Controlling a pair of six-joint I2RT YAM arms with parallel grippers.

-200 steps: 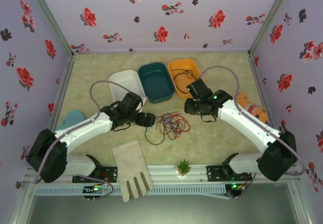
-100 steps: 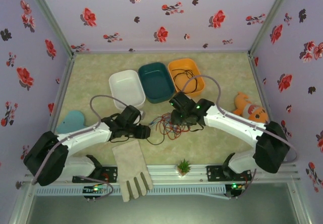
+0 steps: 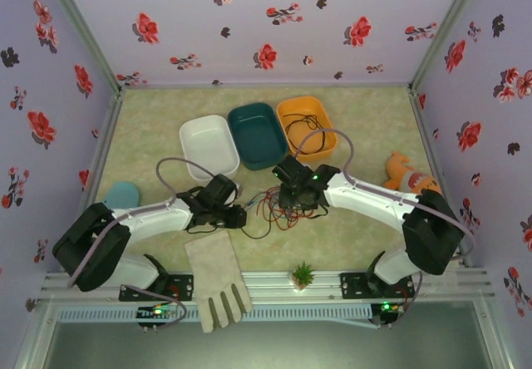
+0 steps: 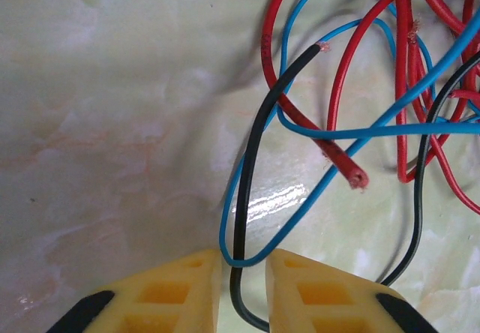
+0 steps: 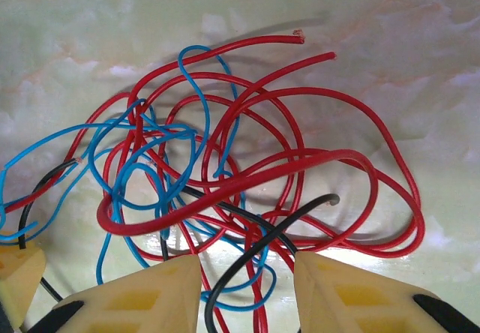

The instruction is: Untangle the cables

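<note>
left jaws narrow astride black cable (image 4: pixel 241 220) | right jaws wide over red cable (image 5: pixel 330 155) | overhead: glove (image 3: pixel 218 277)

I'm working in a staged robot test cell, not a lived-in room. Floral-print panels (image 3: pixel 249 20) wall in three sides, and a marble-pattern tabletop (image 3: pixel 366 240) ends at an aluminium rail (image 3: pixel 274 285). The props are a mixed lot: white bin (image 3: pixel 206 136), teal bin (image 3: pixel 256 132), orange bin (image 3: pixel 303 106), glove (image 3: pixel 216 277), plush toy (image 3: pixel 407 174), tiny potted plant (image 3: pixel 303 274).
</note>
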